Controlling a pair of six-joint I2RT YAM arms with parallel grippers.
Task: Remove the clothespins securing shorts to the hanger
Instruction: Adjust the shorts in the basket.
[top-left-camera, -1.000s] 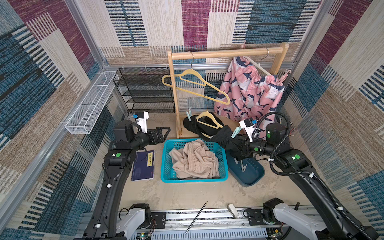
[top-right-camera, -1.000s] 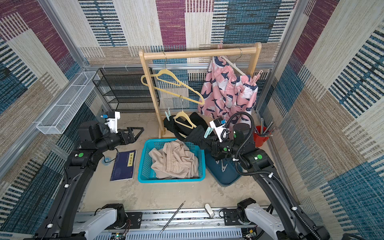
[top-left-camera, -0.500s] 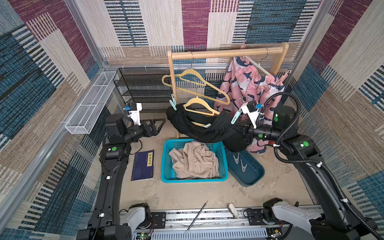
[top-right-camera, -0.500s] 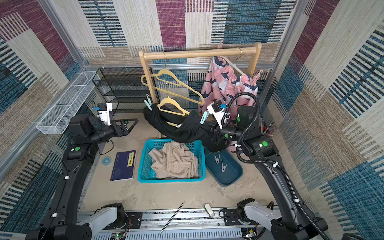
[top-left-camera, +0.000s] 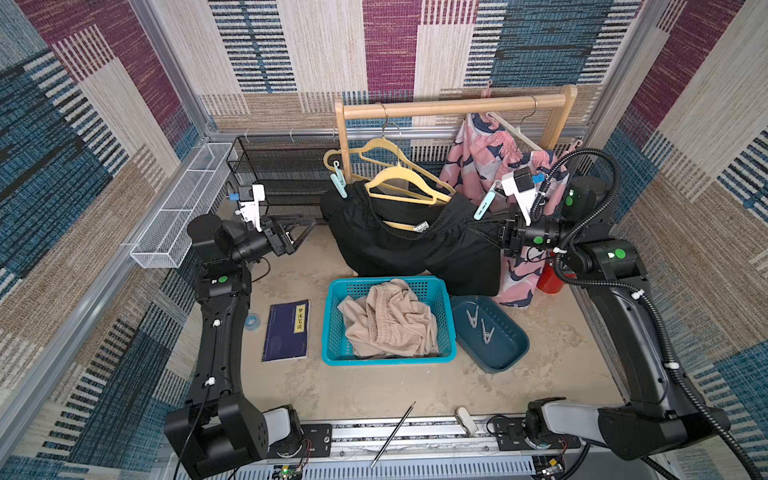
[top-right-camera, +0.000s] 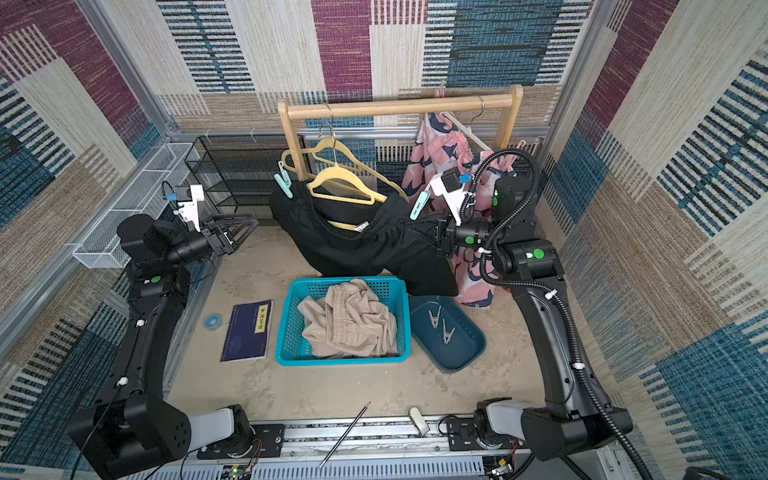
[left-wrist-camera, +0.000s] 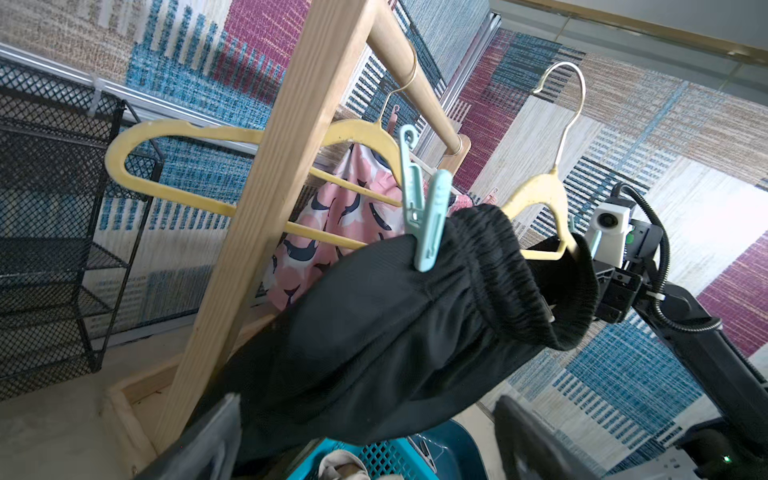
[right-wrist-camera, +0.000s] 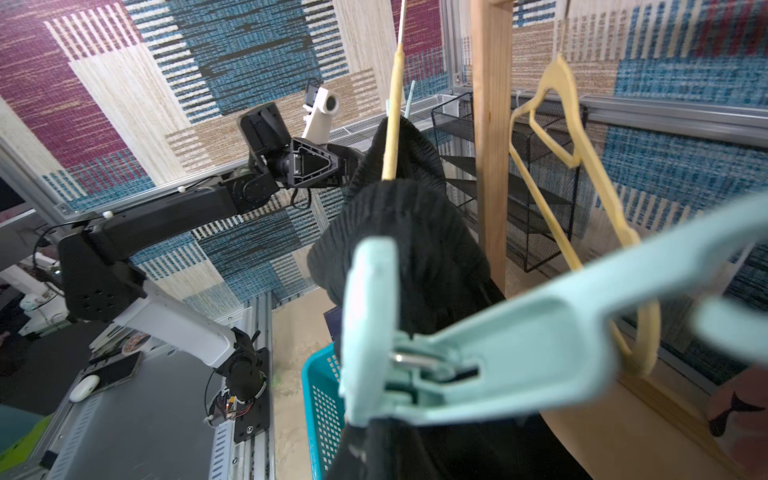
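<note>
Since a second ago, the black elastic-waist fabric shorts (top-left-camera: 395, 249) and their yellow plastic hanger (top-left-camera: 399, 178) have risen from beside the basket to mid-height in front of the wooden rail (top-left-camera: 453, 107), and the left arm has drawn back.

Two pegs still clamp the black waistband: the mint-teal plastic clothespin nearer the left arm (top-left-camera: 338, 182) and the mint-teal plastic clothespin nearer the right arm (top-left-camera: 484, 206). The right gripper (top-left-camera: 478, 229) is pinched on the black fabric just beside the latter peg and holds the garment up. In the left wrist view the hanger's hook appears free of the rail. The left gripper (top-left-camera: 304, 230) stands wide and empty, near the first peg but apart from it.

Done, as you can judge: the beige fabric shorts (top-left-camera: 390, 320) lie loose in the teal plastic mesh basket (top-left-camera: 332, 328), and two pale clothespins (top-left-camera: 472, 318) rest in the dark blue plastic tray (top-left-camera: 507, 353).

Left: both mint pegs, then the pink shark-print shorts (top-left-camera: 478, 162) on the white hanger (top-left-camera: 509, 126), whose pegs are too small to count. Roughly a third is complete.
</note>
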